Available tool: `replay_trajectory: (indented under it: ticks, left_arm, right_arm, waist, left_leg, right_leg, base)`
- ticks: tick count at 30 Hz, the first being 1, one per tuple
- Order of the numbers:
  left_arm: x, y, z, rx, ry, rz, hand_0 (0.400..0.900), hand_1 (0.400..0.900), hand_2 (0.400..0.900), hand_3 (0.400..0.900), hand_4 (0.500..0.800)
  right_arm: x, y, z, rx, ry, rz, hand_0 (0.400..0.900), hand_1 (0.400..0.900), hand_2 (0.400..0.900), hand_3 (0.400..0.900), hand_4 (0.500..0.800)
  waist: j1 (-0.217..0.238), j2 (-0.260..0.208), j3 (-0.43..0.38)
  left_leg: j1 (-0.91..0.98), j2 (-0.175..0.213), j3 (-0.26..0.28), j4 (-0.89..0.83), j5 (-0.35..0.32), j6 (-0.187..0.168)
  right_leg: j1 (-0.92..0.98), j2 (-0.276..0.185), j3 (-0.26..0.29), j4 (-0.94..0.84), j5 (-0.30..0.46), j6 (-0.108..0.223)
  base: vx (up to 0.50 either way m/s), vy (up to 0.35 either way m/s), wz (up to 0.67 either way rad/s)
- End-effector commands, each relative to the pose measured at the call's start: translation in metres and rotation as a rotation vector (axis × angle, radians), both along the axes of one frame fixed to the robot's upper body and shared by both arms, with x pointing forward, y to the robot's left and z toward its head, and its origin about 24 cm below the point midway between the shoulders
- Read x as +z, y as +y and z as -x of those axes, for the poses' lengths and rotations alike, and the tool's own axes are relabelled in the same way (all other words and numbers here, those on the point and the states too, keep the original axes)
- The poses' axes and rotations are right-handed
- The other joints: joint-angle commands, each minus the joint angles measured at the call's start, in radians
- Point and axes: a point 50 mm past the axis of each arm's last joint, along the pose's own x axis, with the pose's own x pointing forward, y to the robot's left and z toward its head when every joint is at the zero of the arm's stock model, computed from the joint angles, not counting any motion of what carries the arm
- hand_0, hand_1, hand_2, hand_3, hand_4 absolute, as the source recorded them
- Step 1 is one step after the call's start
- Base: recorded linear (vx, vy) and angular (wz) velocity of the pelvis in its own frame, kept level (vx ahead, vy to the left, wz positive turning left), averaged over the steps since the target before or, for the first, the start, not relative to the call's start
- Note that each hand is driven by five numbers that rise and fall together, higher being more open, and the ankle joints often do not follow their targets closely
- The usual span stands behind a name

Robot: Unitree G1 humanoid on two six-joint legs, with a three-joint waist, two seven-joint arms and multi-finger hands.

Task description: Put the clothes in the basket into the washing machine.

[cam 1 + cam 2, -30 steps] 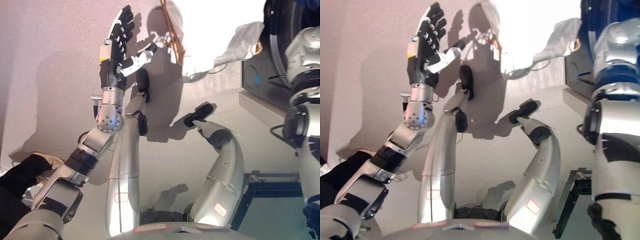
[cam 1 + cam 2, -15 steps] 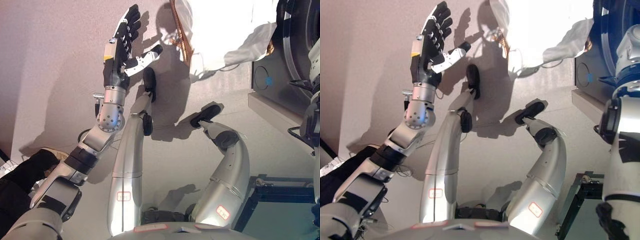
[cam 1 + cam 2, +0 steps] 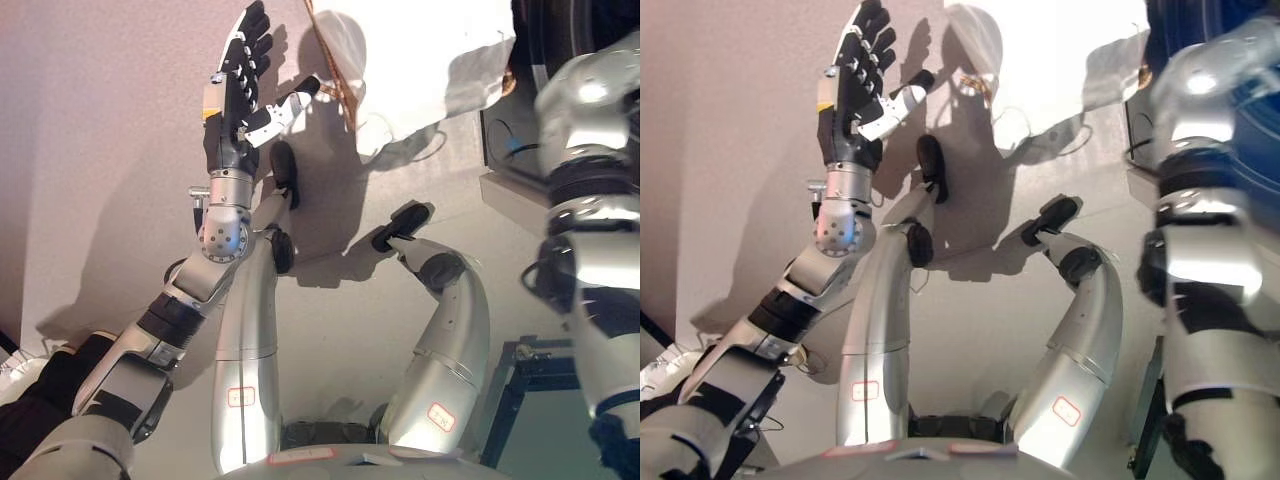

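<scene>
Clothes, here a white garment, are lying over the wicker basket at top, beside the washing machine, seemingly not yet loaded. Left hand is hovering nearby, fingers straight, empty. Right hand is lying outside both views.

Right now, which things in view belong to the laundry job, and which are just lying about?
Job:
white cloth garment
brown wicker basket rim
dark front-loading washing machine
left hand, fingers straight, holding nothing

Lying about:
dark metal frame, lower right
a person's black-clad leg, lower left
</scene>
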Motion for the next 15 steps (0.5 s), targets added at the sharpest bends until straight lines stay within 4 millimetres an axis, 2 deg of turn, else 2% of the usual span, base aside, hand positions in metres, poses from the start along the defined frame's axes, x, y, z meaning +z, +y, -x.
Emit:
replay_trajectory:
  ticks: [1, 8, 11, 13, 14, 15]
  left_arm:
    - [0.0, 0.007, 0.013, 0.031, -0.07, 0.15, 0.9, 0.9, 0.9, 0.9, 0.8]
    - [-0.03, 0.023, 0.014, 0.093, 0.049, 0.182, 0.9, 0.9, 0.9, 0.9, 0.8]
    - [-0.048, 0.031, 0.015, 0.104, 0.123, 0.204, 0.9, 0.9, 0.9, 0.9, 0.8]
    - [-0.067, 0.035, 0.014, 0.106, 0.201, 0.216, 0.9, 0.9, 0.9, 0.9, 0.8]
    - [-0.077, 0.034, 0.012, 0.092, 0.245, 0.229, 0.9, 0.9, 0.9, 0.9, 0.8]
    - [-0.084, 0.037, 0.012, 0.097, 0.271, 0.228, 0.9, 0.9, 0.9, 0.9, 0.8]
  right_arm:
    - [-0.025, 0.019, 0.016, 0.01, -0.12, 0.07, 0.9, 0.9, 0.9, 0.9, 0.8]
    - [-0.083, 0.053, 0.044, 0.218, -0.12, 0.101, 0.9, 0.9, 0.9, 0.9, 0.8]
    - [-0.111, 0.062, 0.048, 0.362, -0.042, 0.138, 0.9, 0.9, 0.9, 0.9, 0.8]
    - [-0.137, 0.066, 0.046, 0.466, 0.064, 0.177, 0.9, 0.9, 0.9, 0.9, 0.8]
    - [-0.156, 0.067, 0.043, 0.518, 0.158, 0.191, 0.9, 0.9, 0.9, 0.9, 0.8]
    - [-0.164, 0.066, 0.044, 0.526, 0.179, 0.161, 0.9, 0.9, 0.9, 0.9, 0.8]
  waist:
    - [-0.063, 0.069, -0.124]
    - [-0.112, 0.03, -0.133]
    - [-0.124, 0.009, -0.148]
    - [-0.127, -0.009, -0.161]
    - [-0.13, -0.02, -0.169]
    - [-0.128, -0.025, -0.172]
  left_leg:
    - [0.055, 0.015, -0.057, 0.205, -0.296, -0.055]
    - [0.171, 0.026, -0.036, 0.1, -0.275, -0.059]
    - [0.272, 0.034, -0.024, 0.011, -0.261, -0.056]
    - [0.355, 0.038, -0.012, -0.045, -0.254, -0.054]
    - [0.411, 0.044, -0.007, -0.082, -0.247, -0.057]
    - [0.454, 0.044, -0.008, -0.104, -0.243, -0.057]
  right_leg:
    - [-0.132, 0.058, 0.013, -0.051, 0.129, 0.131]
    - [-0.003, 0.096, -0.03, -0.169, 0.169, 0.153]
    - [0.087, 0.121, -0.053, -0.243, 0.194, 0.171]
    - [0.161, 0.133, -0.063, -0.293, 0.21, 0.176]
    - [0.21, 0.139, -0.067, -0.33, 0.224, 0.182]
    - [0.253, 0.143, -0.073, -0.357, 0.231, 0.183]
  base:
    - [-0.03, 0.063, -0.15]
    - [-0.04, 0.037, -0.08]
    - [-0.02, 0.035, -0.08]
    - [0.02, 0.008, -0.1]
    - [0.08, -0.017, -0.11]
    - [0.1, -0.005, -0.12]
